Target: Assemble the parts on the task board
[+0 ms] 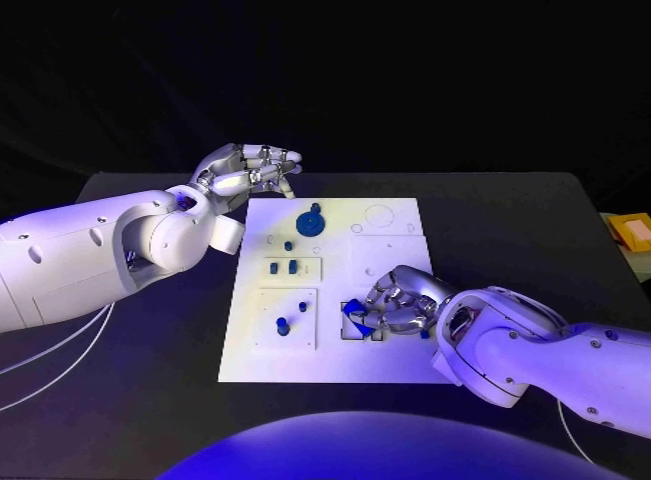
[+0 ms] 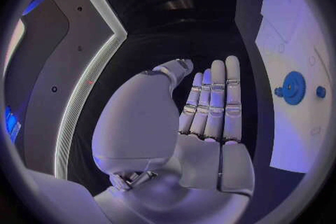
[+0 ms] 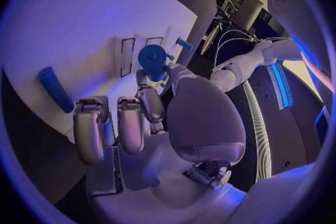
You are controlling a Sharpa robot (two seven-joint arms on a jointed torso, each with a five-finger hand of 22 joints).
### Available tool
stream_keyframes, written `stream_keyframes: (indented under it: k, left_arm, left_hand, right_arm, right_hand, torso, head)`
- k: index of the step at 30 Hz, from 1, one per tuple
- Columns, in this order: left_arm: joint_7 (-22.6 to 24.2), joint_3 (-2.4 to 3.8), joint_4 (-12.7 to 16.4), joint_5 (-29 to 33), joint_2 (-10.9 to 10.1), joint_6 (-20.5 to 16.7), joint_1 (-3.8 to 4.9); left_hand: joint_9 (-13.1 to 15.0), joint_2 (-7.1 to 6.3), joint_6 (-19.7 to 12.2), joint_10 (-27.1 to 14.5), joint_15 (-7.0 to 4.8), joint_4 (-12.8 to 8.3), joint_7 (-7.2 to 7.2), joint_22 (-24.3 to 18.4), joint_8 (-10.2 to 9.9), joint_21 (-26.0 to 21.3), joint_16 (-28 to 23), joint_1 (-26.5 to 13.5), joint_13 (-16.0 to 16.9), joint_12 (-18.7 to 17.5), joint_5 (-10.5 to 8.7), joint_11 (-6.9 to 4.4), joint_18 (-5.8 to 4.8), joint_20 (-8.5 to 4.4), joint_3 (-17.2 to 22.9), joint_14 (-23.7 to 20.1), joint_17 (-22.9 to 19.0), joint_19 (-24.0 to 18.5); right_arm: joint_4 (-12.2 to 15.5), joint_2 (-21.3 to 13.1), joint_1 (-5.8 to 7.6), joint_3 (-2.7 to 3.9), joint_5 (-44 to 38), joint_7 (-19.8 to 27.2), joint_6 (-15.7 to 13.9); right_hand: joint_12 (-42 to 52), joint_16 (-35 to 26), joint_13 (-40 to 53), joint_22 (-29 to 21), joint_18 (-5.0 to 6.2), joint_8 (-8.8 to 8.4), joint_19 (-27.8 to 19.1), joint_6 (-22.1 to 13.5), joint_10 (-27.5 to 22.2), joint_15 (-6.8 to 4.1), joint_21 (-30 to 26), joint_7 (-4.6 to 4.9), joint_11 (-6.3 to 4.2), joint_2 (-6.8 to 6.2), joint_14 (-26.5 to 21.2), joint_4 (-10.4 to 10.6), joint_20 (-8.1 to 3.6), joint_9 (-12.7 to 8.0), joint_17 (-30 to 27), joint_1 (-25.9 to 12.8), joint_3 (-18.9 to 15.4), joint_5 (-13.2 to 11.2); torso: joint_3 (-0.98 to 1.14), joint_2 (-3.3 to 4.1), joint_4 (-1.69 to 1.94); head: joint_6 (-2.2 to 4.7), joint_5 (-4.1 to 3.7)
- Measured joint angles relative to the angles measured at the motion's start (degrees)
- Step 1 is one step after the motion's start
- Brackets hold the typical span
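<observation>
The white task board (image 1: 387, 248) lies in the middle of the black table. A blue gear (image 1: 312, 220) stands near its far edge and also appears in the left wrist view (image 2: 293, 87). Small blue pegs (image 1: 283, 267) stand in the board's left recesses, with more parts (image 1: 283, 325) nearer me. My left hand (image 1: 247, 170) hovers beyond the board's far left corner, fingers straight and holding nothing (image 2: 210, 117). My right hand (image 1: 400, 302) rests over the board's near right area and pinches a blue part (image 1: 360, 319) at its fingertips (image 3: 152, 60). A blue cylinder (image 3: 55, 88) lies on the board beside it.
A yellow and white object (image 1: 635, 236) sits at the table's right edge. White cables (image 1: 44, 365) trail past the table's left side. Bare black table (image 1: 527, 230) lies to the right of the board.
</observation>
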Motion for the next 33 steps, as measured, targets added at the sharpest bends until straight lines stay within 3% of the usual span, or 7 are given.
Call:
stream_keyframes:
  k: [1, 4, 15, 19, 21, 25, 33]
  left_arm:
    - [0.0, 0.0, 0.0, 0.0, 0.0, 0.0, 0.0]
    - [0.0, 0.0, 0.0, 0.0, -0.1, 0.0, 0.0]
    - [0.0, 0.0, 0.4, 0.0, 0.0, 0.1, 0.0]
    - [0.0, 0.0, 0.4, 0.0, -0.1, 0.1, 0.0]
    - [-0.1, 0.0, 0.4, 0.0, -0.1, 0.1, 0.0]
    - [-0.1, 0.0, 0.4, 0.0, -0.1, 0.1, 0.0]
    - [-0.1, 0.0, 0.3, 0.0, -0.2, 0.1, 0.0]
  left_hand:
    - [0.0, 0.0, 0.0, 0.0, 0.0, 0.0, 0.0, 0.0, 0.0, 0.0, 0.0, 0.0, 0.0, 0.0, 0.0, 0.0, 0.0, 0.0, 0.0, 0.0, 0.0, 0.0]
    - [0.0, 0.0, 0.0, 0.0, 0.0, 0.0, 0.0, 0.0, 0.0, 0.0, 0.0, 0.0, 0.0, 0.0, 0.0, 0.0, 0.0, 0.0, 0.0, 0.0, 0.0, 0.0]
    - [-0.1, 0.0, 0.0, 0.0, 0.0, -0.2, 0.0, 0.1, 0.0, 0.0, 0.0, 0.0, 0.0, 0.0, 0.0, 0.0, 0.0, 0.0, 0.2, 0.0, -0.1, 0.0]
    - [-0.1, 0.0, 0.0, 0.0, 0.0, -0.2, 0.0, 0.1, 0.0, 0.0, 0.0, 0.0, 0.0, 0.0, 0.0, 0.0, 0.0, 0.0, 0.2, 0.0, -0.1, 0.0]
    - [-0.1, 0.0, 0.0, 0.0, 0.0, -0.2, 0.0, 0.1, 0.0, 0.0, 0.0, 0.0, 0.0, 0.0, 0.0, 0.0, 0.0, 0.0, 0.2, 0.0, -0.1, 0.0]
    - [-0.1, 0.0, 0.0, 0.0, 0.0, -0.2, 0.0, 0.1, 0.0, 0.0, 0.0, 0.0, 0.0, 0.0, 0.0, 0.0, 0.0, 0.0, 0.2, 0.0, -0.1, 0.0]
    - [-0.1, 0.32, 0.2, 0.0, 0.0, -0.6, -0.21, 0.4, 0.0, 0.4, 0.0, 0.3, 0.0, 0.0, 0.0, 0.0, 0.01, -0.21, 0.6, 0.0, -0.3, -0.2]
  right_arm:
    - [-0.2, 0.2, -0.09, 0.0, -0.1, 0.0, 0.2]
    - [-0.8, 0.6, -0.32, 0.01, -0.4, 0.0, 0.8]
    - [-1.7, 1.3, -0.45, 0.18, -0.9, -0.2, 1.2]
    - [-1.7, 1.4, -0.69, -0.02, -1.0, -0.4, 1.1]
    - [-1.5, 1.4, -0.75, -0.03, -1.1, -0.4, 1.1]
    - [-1.1, 1.4, -0.74, -0.02, -1.4, -0.2, 1.1]
    - [0.2, 0.2, -0.73, 0.0, -2.2, 0.3, 0.9]
  right_hand:
    - [0.0, 0.0, 0.0, 0.0, 0.0, -0.01, 0.0, 0.0, 0.0, 0.0, 0.0, -0.03, 0.01, -0.08, 0.0, 0.0, 0.0, 5.4, 0.0, -0.5, 0.2, -0.1]
    - [-0.7, 0.0, -0.3, 0.0, 0.01, -0.01, 0.0, 0.1, 0.0, 0.0, -0.5, -0.08, 0.02, -0.23, 0.0, -0.1, 0.0, 10.8, 0.0, -1.1, 0.4, -0.7]
    - [-0.6, 0.0, 0.3, 0.0, 0.0, 0.7, 0.0, 1.2, 0.3, 0.01, -0.2, -0.76, 0.06, 0.36, 0.0, 0.1, 0.0, 11.6, 0.0, -4.2, 1.2, -1.7]
    - [-0.4, 0.0, 0.9, 0.0, 0.01, 1.79, 0.0, 3.8, 0.8, 0.0, 0.0, -3.34, -0.44, 0.19, 0.0, 0.0, 0.01, 12.8, 0.0, -8.5, -0.1, -3.7]
    - [-0.4, 0.0, 0.9, 0.0, 0.01, 2.19, 0.1, 3.7, 0.8, 0.0, 0.0, -3.98, -0.47, -0.09, 0.0, 0.0, -0.11, 13.0, 0.0, -10.3, -1.7, -6.0]
    - [-0.9, 0.0, 0.9, 0.0, 0.01, 2.85, 0.2, 3.3, 0.8, -0.21, 0.0, -3.81, -0.47, -0.58, -0.2, 0.1, -0.21, 13.6, 0.0, -13.2, -5.1, -9.9]
    - [-1.2, 0.0, 1.0, 0.0, 0.01, 3.29, 0.2, 3.0, 0.8, -0.21, 0.0, -3.78, -0.47, -0.3, -0.2, 0.1, -0.21, 14.0, 0.0, -14.4, -7.2, -11.8]
  torso:
    - [-0.01, 0.01, 0.0]
    - [0.01, 0.03, 0.0]
    - [0.06, 0.07, -0.07]
    - [0.07, 0.07, -0.07]
    - [0.07, 0.05, -0.07]
    - [0.07, 0.01, -0.05]
    - [0.03, -0.03, -0.05]
  head:
    - [0.0, 0.06]
    - [0.0, 0.1]
    - [0.0, 0.15]
    - [0.0, 0.12]
    - [0.0, 0.12]
    - [0.0, 0.12]
    - [0.0, 0.2]
